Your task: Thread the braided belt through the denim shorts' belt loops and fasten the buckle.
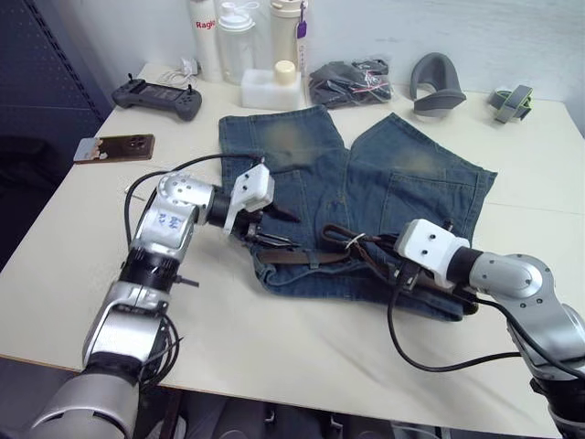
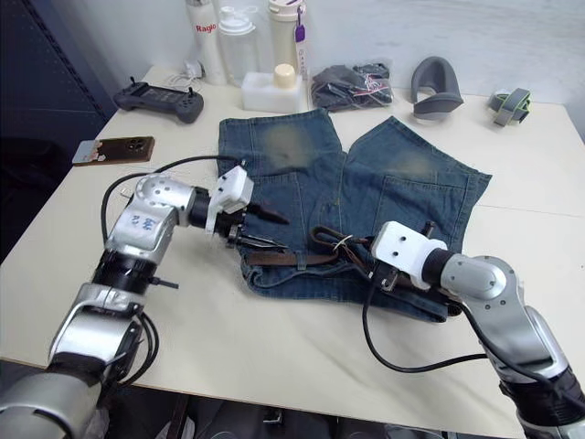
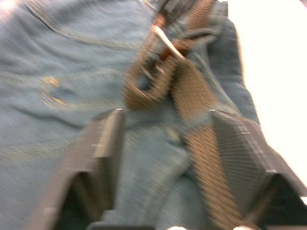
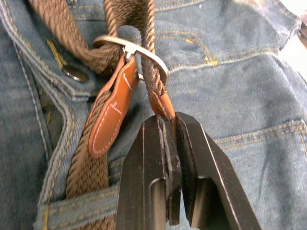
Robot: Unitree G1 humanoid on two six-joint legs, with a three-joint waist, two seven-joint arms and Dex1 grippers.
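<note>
- The belt (image 1: 302, 257) lies along the waistband of the shorts (image 1: 366, 183), at the edge nearest the robot; in the right wrist view one denim loop (image 4: 79, 205) crosses over the strap.
- Its buckle (image 4: 132, 50), a silver frame, sits near the middle of the waistband, with the strap bunched and looped through it beside a tan leather tab (image 4: 112, 112).
- The right gripper (image 4: 173, 143) is clenched on the belt, its fingers pinching a tan leather end just below the buckle.
- The left gripper (image 3: 165, 143) is closing, fingers still partly open over the shorts' left end, with the strap running between them close to one finger.
- The shorts lie flat on a pale table (image 1: 302, 352), legs pointing away from the robot, yellowish fading on both.
- Beyond the shorts stand bottles (image 1: 247, 37) and a white box (image 1: 271, 89); a dark bundle (image 1: 349, 82) with pink cord lies beside them.
- A black controller (image 1: 157, 96) and a phone (image 1: 114, 147) lie at the far left; a grey curved object (image 1: 437, 82) and a small green-grey item (image 1: 512, 102) lie at the far right.
</note>
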